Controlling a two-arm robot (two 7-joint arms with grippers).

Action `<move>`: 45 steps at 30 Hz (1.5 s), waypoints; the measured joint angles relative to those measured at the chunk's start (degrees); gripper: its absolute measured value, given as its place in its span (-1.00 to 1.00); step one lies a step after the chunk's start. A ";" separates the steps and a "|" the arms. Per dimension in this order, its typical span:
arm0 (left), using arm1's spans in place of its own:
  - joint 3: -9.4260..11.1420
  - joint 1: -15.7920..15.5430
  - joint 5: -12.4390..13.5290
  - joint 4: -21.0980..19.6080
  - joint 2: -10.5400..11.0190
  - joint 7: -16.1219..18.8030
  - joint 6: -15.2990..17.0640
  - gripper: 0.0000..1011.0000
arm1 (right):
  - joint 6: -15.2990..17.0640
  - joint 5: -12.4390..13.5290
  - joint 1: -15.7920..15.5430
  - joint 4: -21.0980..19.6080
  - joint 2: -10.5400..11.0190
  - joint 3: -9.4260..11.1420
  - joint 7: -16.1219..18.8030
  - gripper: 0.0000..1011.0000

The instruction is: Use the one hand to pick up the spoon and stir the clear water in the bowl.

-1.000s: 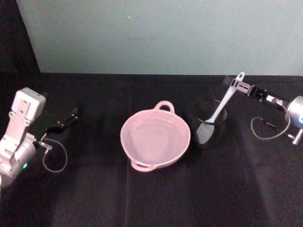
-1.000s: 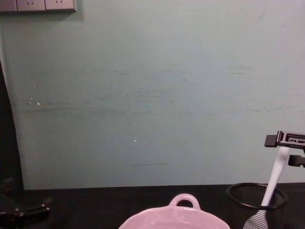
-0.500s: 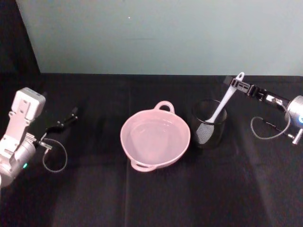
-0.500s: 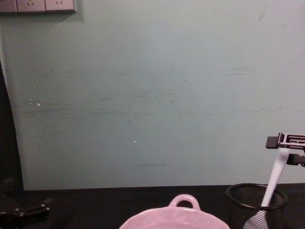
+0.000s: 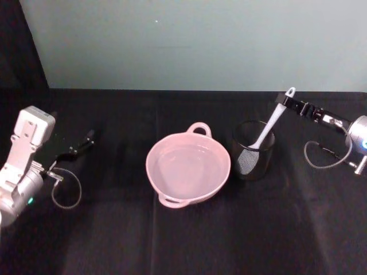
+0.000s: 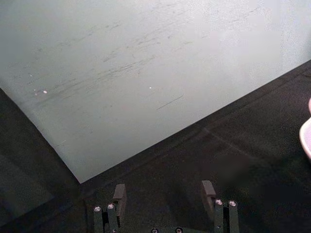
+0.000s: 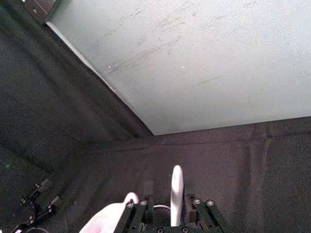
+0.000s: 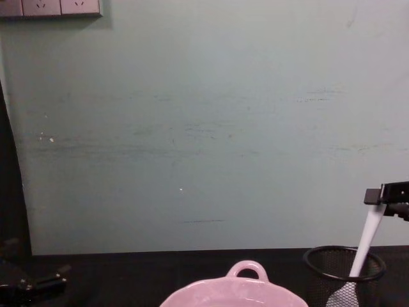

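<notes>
Head view: a black cloth (image 5: 183,240) covered the table up to a pale green wall (image 5: 200,40) across the top of the frame. Bare cloth lay open below the bowl and at the lower right.

The bowl (image 5: 153,150) sat at centre. It was glossy, pale pink and round, with a loop handle on its upper rim and another on its lower rim. The clear water (image 5: 186,167) showed as a faint sheen inside it.

Just right of the bowl, and close to its rim, stood a black wire-mesh cup (image 5: 261,163), cylindrical and see-through.

The spoon (image 5: 267,129), smooth white plastic, stood in this cup with its flat blade down against the mesh. Its long axis leaned, and the slim handle rose to the upper right, with the holed end uppermost.

The right gripper (image 5: 285,102) reached in from the right edge, near the top of the handle. In the right wrist view the handle stood between its fingers (image 7: 196,209), which were narrowly parted with dark gaps on either side.

The left gripper (image 5: 85,141) rested low at the left edge, well apart from the bowl. Its fingers (image 6: 119,193) were spread wide around nothing.
</notes>
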 joint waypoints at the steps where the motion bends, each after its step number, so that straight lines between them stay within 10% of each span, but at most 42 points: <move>1: 0.00 0.00 0.00 0.00 0.00 0.00 0.00 1.00 | 0.01 0.00 0.00 0.00 0.00 0.00 -0.01 -0.25; 12: 0.00 0.00 0.00 0.00 0.00 0.00 0.00 1.00 | 0.05 0.01 0.00 0.00 0.00 0.00 -0.03 -0.79; 22: 0.00 0.00 0.00 0.00 0.00 0.00 0.00 1.00 | -7.69 -6.32 -1.73 -10.09 6.52 -1.79 1.01 -0.79; 36: 0.00 0.00 0.00 0.00 0.00 0.00 0.00 1.00 | -8.92 -8.56 0.51 -24.00 14.87 0.20 3.44 -0.79; 45: 0.00 0.00 0.00 0.00 0.00 0.00 0.00 1.00 | -8.81 -11.20 6.90 -24.28 12.16 -6.36 8.41 -0.79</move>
